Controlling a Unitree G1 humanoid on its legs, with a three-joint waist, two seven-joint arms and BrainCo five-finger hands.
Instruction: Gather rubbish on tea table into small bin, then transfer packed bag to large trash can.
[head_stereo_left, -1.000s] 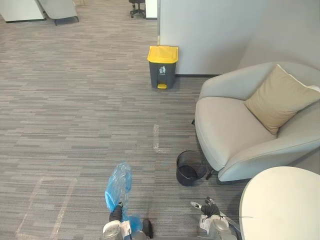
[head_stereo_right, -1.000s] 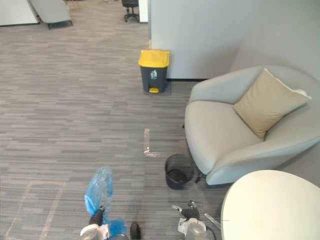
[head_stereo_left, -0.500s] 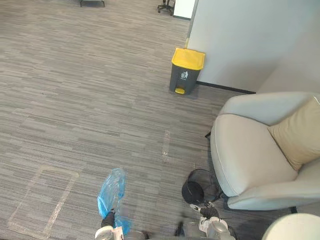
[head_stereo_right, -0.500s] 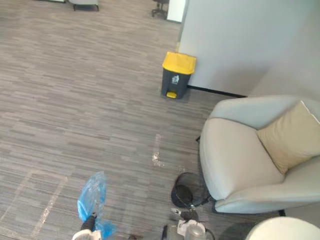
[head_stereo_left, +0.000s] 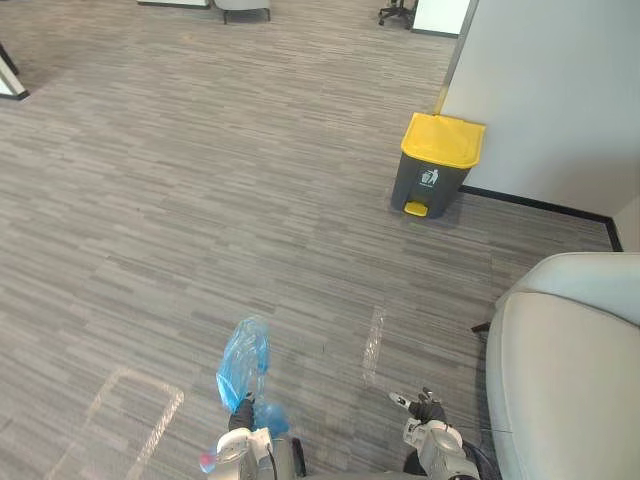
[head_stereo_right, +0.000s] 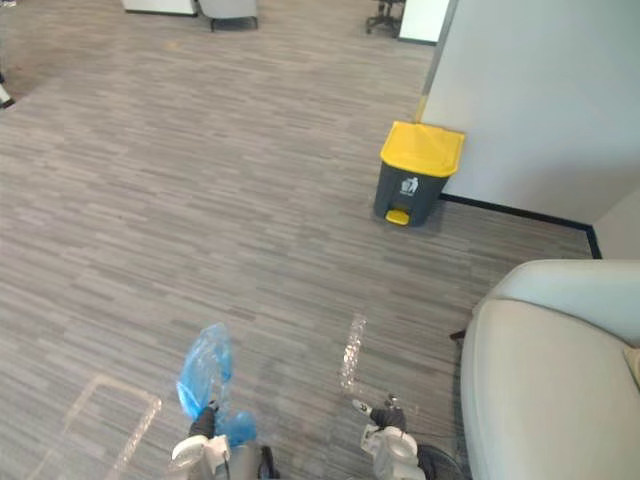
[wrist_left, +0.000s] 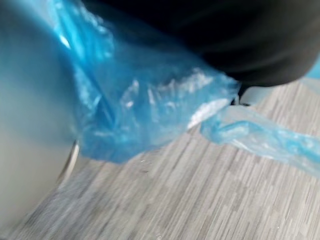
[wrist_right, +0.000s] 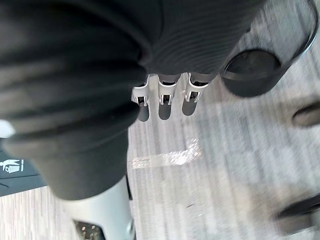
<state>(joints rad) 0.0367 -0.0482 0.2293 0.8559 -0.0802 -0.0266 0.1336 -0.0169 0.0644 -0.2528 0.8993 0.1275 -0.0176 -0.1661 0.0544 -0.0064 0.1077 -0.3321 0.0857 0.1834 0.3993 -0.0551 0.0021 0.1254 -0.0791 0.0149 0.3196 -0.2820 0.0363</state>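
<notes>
Fingers of left hand (head_stereo_left: 240, 416) clutch blue bag (head_stereo_left: 244, 358); right hand (head_stereo_left: 426, 411) fingers loose; yellow-lidded can (head_stereo_left: 436, 168) bears pictogram.

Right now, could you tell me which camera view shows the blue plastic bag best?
The left eye view: the whole blue plastic bag stands up from the left hand, outline clear. The right eye view shows much the same. The left wrist view gives crumpled blue film up close, without its outline.
</notes>
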